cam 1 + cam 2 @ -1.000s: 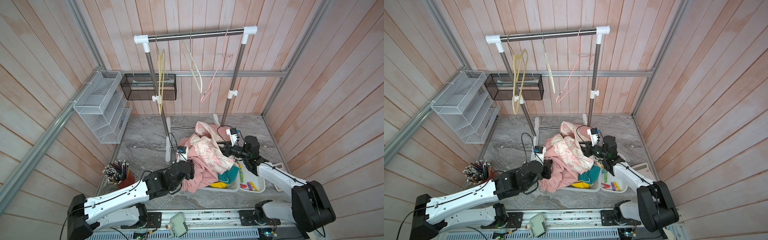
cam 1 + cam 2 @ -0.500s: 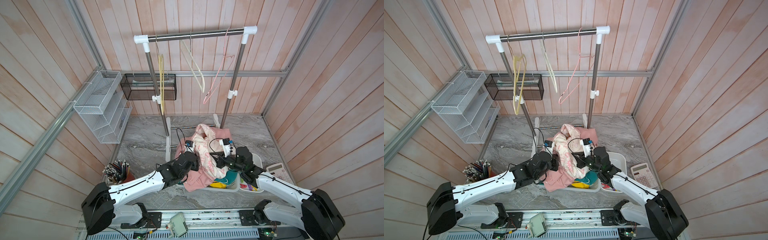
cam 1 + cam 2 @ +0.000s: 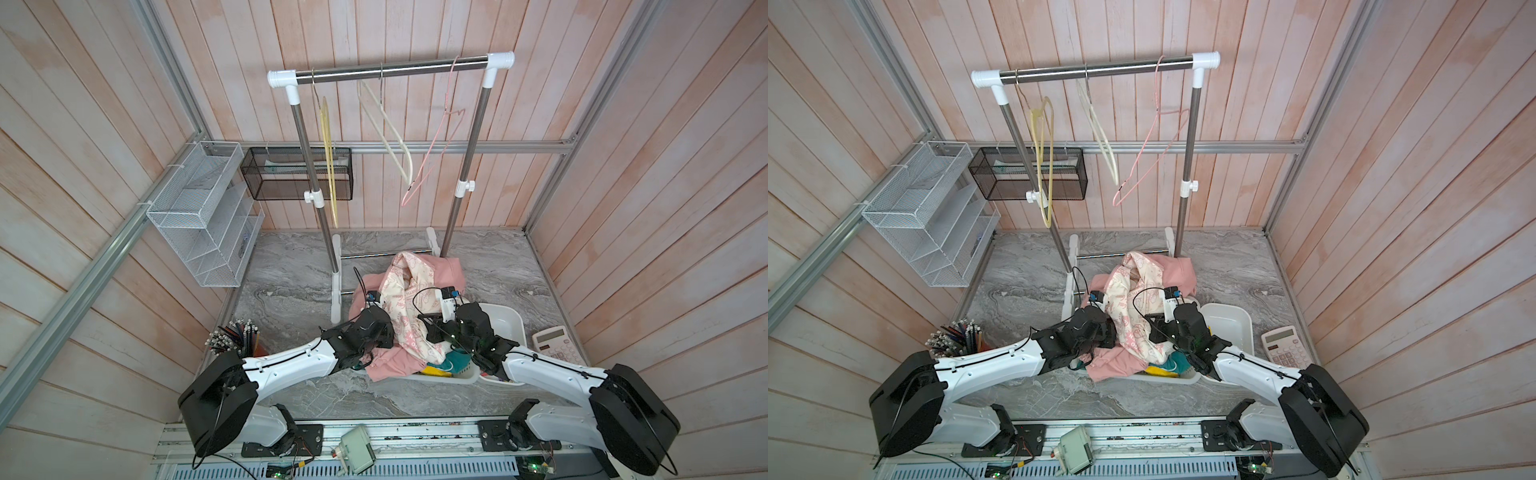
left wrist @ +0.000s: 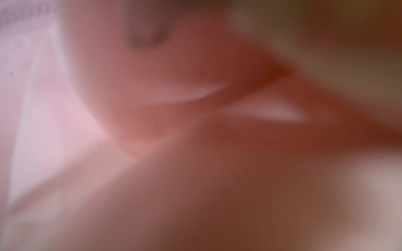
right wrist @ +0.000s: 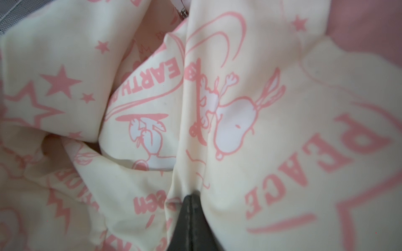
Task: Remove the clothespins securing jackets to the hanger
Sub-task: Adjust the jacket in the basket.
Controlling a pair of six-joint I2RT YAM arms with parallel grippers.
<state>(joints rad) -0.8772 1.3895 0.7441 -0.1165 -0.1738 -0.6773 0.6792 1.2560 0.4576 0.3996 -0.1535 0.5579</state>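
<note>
Top views: pink jacket bunched between both arms, hangers bare on the rack.
Left to right, we note: the left gripper is buried in pink cloth and its wrist view is all blur, so we cannot tell how its jaws stand. The jacket heaps over the basket, long axis running from the rack toward the arm bases. The right gripper is pressed together on a fold of cream lining. We see no clothespins. Both arms touch the jacket equally.

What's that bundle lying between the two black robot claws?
A crumpled pink hooded jacket with cream, pink-printed lining lies between the left gripper and the right gripper, which pinches its lining; both top views show it.
</note>
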